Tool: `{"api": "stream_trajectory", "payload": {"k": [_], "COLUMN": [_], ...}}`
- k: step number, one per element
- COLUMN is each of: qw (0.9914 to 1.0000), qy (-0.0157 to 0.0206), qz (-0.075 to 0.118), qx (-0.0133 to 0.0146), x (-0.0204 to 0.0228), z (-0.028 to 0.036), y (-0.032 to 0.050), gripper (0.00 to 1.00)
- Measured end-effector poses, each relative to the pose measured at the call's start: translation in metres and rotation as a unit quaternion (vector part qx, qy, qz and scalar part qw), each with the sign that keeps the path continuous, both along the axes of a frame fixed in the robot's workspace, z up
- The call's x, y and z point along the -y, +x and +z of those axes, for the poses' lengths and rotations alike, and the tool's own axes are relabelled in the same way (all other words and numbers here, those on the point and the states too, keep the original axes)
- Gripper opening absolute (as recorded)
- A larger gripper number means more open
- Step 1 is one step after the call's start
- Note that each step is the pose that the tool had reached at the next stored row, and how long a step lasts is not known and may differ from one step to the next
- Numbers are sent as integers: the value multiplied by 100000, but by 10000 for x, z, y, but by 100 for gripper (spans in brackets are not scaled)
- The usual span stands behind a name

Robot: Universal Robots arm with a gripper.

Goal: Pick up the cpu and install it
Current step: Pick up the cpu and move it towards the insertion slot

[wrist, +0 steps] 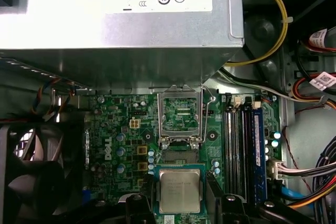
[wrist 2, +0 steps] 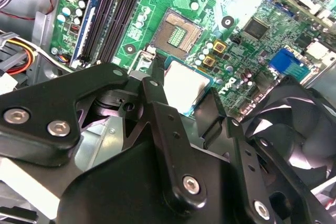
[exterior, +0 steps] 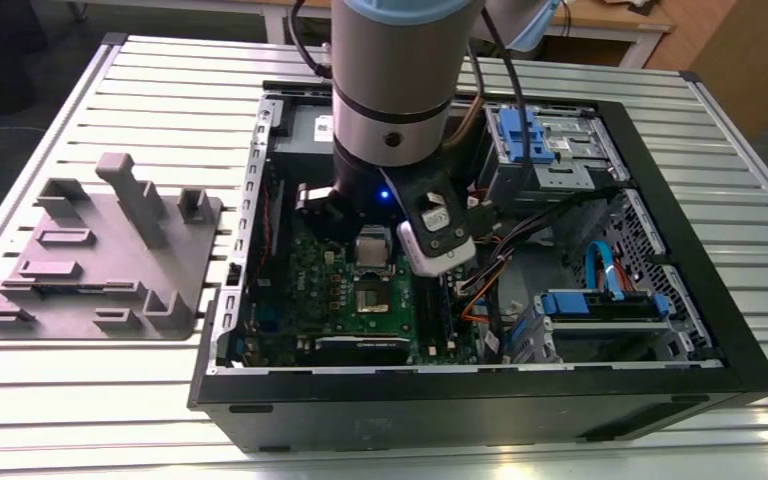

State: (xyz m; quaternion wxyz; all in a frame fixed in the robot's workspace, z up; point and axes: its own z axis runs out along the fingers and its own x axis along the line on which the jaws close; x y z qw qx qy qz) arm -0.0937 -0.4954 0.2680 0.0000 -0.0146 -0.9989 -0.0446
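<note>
Slatted metal table (exterior: 91, 420), open computer case (exterior: 491, 400), hand (wrist 2: 185, 95) grasping cpu (wrist: 179, 191), flat silvery-grey square, green-edged, above motherboard (wrist: 121, 129)

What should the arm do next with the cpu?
Probably carry the cpu sideways until it hangs over the open socket, without lowering yet. The pincer grips it off to one side of the socket in both wrist views, and the lid is swung open.

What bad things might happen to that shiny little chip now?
The cpu hangs in the gripper near the open socket, not yet seated. Coming down crooked or off-centre, it might bend the socket's tiny contacts. It might also slip out of the grip and drop onto the green motherboard, hitting the small parts there.
</note>
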Motion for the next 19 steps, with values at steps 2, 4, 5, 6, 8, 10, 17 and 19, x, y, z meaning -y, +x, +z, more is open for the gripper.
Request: {"api": "stream_trajectory", "payload": {"k": [2, 4, 5, 6, 8, 10, 17, 19], "qw": [100000, 100000, 100000, 100000, 100000, 99997, 99982, 99981], "qy": [1, 0, -8, -14, -276, -740, -1883, -1928], "qz": [-1, -9, -16, -26, -51, -78, -98, -99], "qx": [3, 3, -2, 3, -33, -102, -205, -202], "x": [0, 2, 4, 5, 6, 6, 6, 6], "z": [-14, -28, -33, -40, -49, -57, -104, -137], "y": [7, 9, 9, 10, 12, 12, 13, 13], "gripper": [47, 47, 47, 47, 47, 47, 47, 47]}}
